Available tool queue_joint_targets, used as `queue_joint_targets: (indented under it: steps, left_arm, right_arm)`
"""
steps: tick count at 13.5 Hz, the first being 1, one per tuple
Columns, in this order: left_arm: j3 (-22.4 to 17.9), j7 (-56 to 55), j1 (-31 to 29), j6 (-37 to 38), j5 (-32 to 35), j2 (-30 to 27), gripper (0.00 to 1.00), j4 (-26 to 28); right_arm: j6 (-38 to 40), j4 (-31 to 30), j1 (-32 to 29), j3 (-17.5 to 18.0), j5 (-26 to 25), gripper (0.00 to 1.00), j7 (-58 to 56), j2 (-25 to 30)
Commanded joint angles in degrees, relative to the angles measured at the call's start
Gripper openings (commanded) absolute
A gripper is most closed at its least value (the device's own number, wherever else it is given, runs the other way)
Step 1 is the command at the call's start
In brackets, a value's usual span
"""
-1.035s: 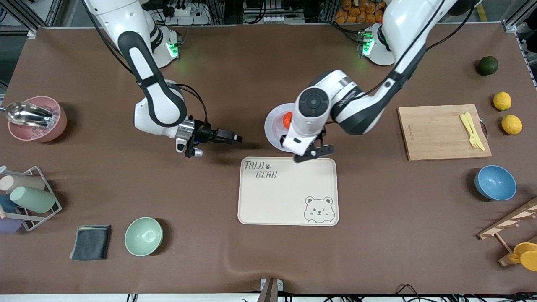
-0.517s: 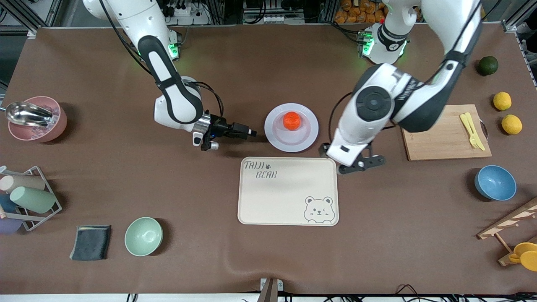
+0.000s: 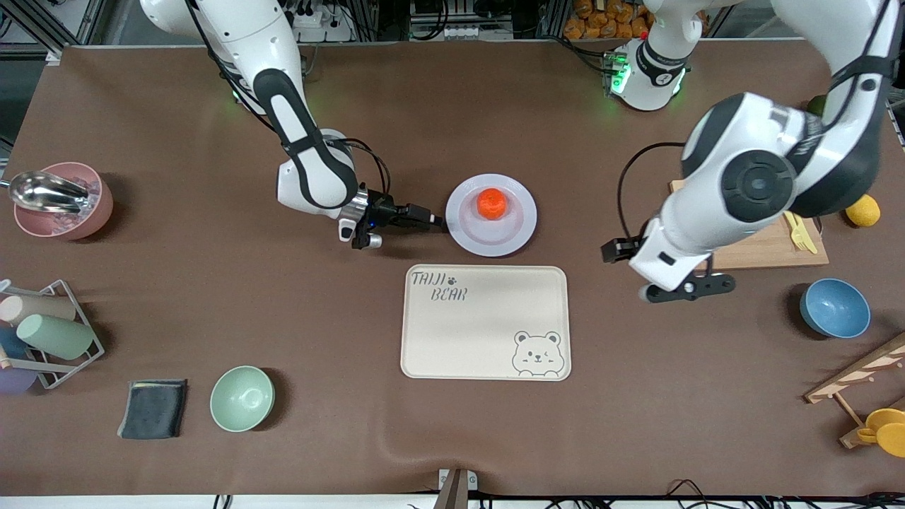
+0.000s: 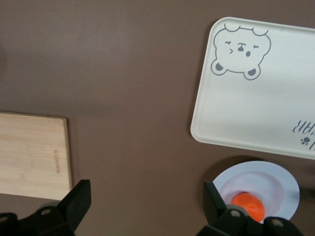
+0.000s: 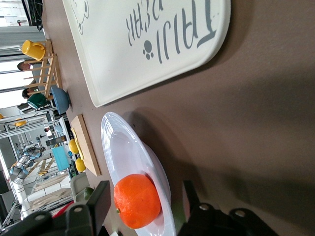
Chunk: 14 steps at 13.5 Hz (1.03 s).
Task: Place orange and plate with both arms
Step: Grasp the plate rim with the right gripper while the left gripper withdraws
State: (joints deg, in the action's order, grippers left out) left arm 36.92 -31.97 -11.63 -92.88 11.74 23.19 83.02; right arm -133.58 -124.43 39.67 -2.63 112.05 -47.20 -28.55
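The orange [image 3: 492, 203] lies in the middle of the white plate [image 3: 513, 233], which sits on the brown table just farther from the front camera than the bear tray. My right gripper [image 3: 434, 220] is open and low at the plate's rim on the right arm's side. In the right wrist view the orange [image 5: 137, 200] and plate [image 5: 129, 147] show between its fingers [image 5: 97, 199]. My left gripper [image 3: 664, 277] is open and empty, up over bare table between the tray and the cutting board. The left wrist view shows the plate [image 4: 278, 179] and orange [image 4: 248, 206] off to one side.
The cream bear tray [image 3: 486, 322] lies mid-table. A wooden cutting board [image 3: 735, 233] with yellow cutlery, a blue bowl [image 3: 834, 307] and a lemon [image 3: 864, 210] are toward the left arm's end. A pale green bowl [image 3: 242, 398], dark cloth and cup rack are toward the right arm's end.
My left arm has left the orange on the plate and swung away toward its own end of the table. My right gripper has moved down to the plate's rim.
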Motion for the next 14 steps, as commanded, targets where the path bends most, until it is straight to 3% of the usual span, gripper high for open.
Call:
queue_joint_targets:
  steps: [1, 4, 5, 9, 10, 12, 13, 14]
  left_arm:
    - [0.69, 7.33, -6.02, 4.28, -3.03, -4.02, 1.00, 0.65]
    - [0.61, 16.83, -11.65, 6.13, -4.36, -7.36, 1.00, 0.91]
    - [0.61, 18.42, -12.62, 6.22, -4.36, -7.80, 1.00, 1.00]
    - [-0.18, 19.14, -10.63, 8.24, -4.36, -10.08, 1.00, 1.17]
    - [-3.58, 19.66, -7.31, 8.68, -4.27, -10.79, 1.00, 1.26]
    - [-14.98, 22.47, 2.44, 8.95, -5.31, -13.51, 1.00, 2.92]
    - [-18.34, 24.05, 4.66, 8.95, -6.80, -14.82, 1.00, 3.89]
    - [-19.94, 25.63, 5.12, 8.95, -7.51, -15.79, 1.00, 4.68]
  right_arm:
    - [-1.42, 1.74, 2.86, -0.54, 5.00, 0.58, -3.76, -2.38]
    - [-3.01, 3.49, 5.41, -0.54, 9.49, 0.53, -6.15, -4.67]
    - [-3.09, 3.67, 5.41, -0.54, 9.59, 0.46, -6.15, -4.67]
    - [-3.27, 3.58, 6.29, -0.54, 10.46, 0.40, -6.06, -4.67]
    - [-3.44, 3.58, 6.55, -0.54, 10.64, 0.37, -6.06, -4.67]
    - [-3.80, 3.58, 6.64, -0.54, 10.64, 0.18, -6.06, -4.67]
    - [-3.80, 3.58, 6.64, -0.54, 10.64, 0.10, -6.06, -4.58]
    - [-3.80, 3.67, 6.64, -0.54, 10.64, 0.10, -5.89, -4.58]
